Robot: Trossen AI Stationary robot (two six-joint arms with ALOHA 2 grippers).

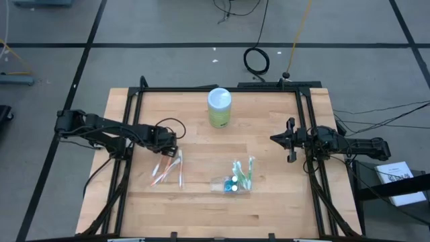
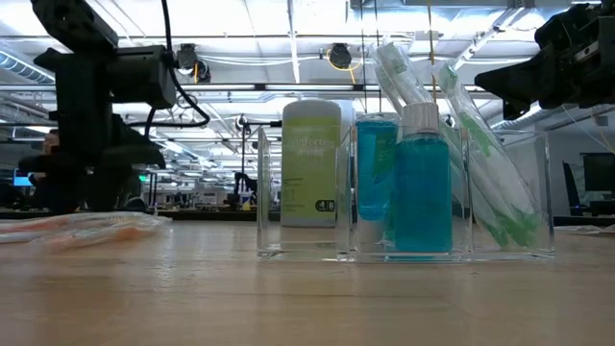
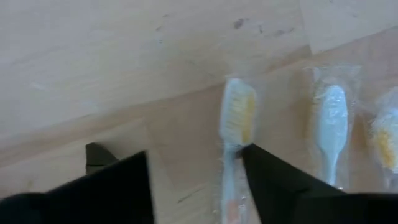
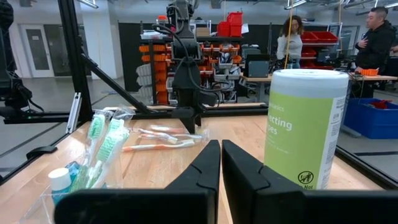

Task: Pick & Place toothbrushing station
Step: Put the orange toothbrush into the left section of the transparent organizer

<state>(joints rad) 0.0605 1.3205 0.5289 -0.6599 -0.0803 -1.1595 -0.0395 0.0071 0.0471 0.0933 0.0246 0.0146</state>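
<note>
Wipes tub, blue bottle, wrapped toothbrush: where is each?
Wipes tub [image 1: 220, 99]: high view, white lid.
Blue bottle [image 2: 423, 197]: low view, body.
Wrapped toothbrush [image 3: 237, 115]: left wrist view, bristle head.

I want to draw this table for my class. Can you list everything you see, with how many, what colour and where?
Wipes canister: one, light green with a white lid, upright at the table's far middle.
Clear organizer: one, see-through, near middle of the table.
Mouthwash bottle: one, blue with a white cap, inside the organizer.
Green toothbrushes: a few, wrapped, leaning in the organizer.
Orange toothbrushes: about three, wrapped, flat on the table below the left arm.
Table: one, light wood with a black frame.
People: two, far behind the table.
Left end effector: one, dark, fingers apart over one orange toothbrush.
Right end effector: one, dark, shut, empty, at the table's right side.
</note>
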